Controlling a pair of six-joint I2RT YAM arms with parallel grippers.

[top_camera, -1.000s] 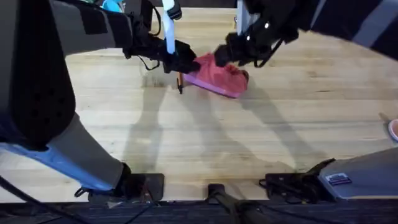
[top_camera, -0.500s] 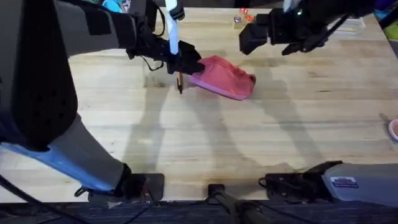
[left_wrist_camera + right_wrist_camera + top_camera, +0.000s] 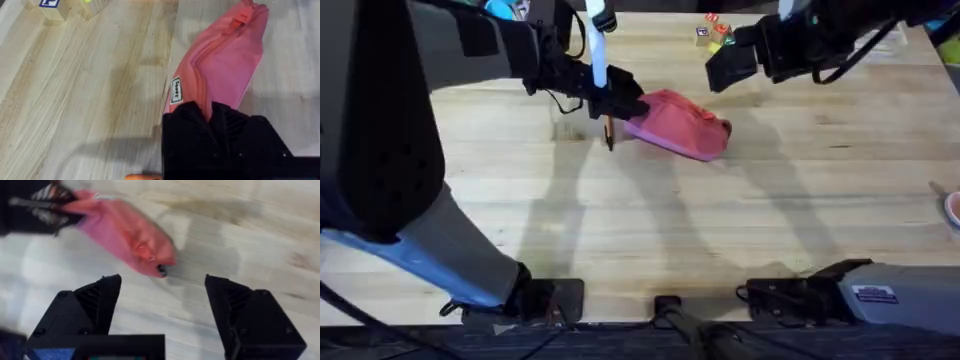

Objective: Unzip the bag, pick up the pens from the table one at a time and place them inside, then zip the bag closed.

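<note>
The pink bag (image 3: 680, 125) lies on the table (image 3: 650, 220) at the back middle, and its zipper runs along the top (image 3: 220, 60). My left gripper (image 3: 620, 103) is shut on the bag's left end, the black fingers (image 3: 190, 125) pinching the fabric. An orange pen (image 3: 609, 133) with a dark tip lies just beside that end, under the left gripper; a sliver of it (image 3: 142, 176) appears in the left wrist view. My right gripper (image 3: 730, 65) hangs open above and to the right of the bag, touching nothing. In the right wrist view the bag (image 3: 125, 230) lies beyond the spread fingers (image 3: 100, 300).
Small coloured blocks (image 3: 712, 28) sit at the back of the table, behind the right gripper. A pink round object (image 3: 953, 208) pokes in at the right edge. Bare wood stretches in front of the bag towards the arm bases.
My right gripper has lifted away up and to the right, now open. The left gripper keeps its hold; the pen has not moved.
</note>
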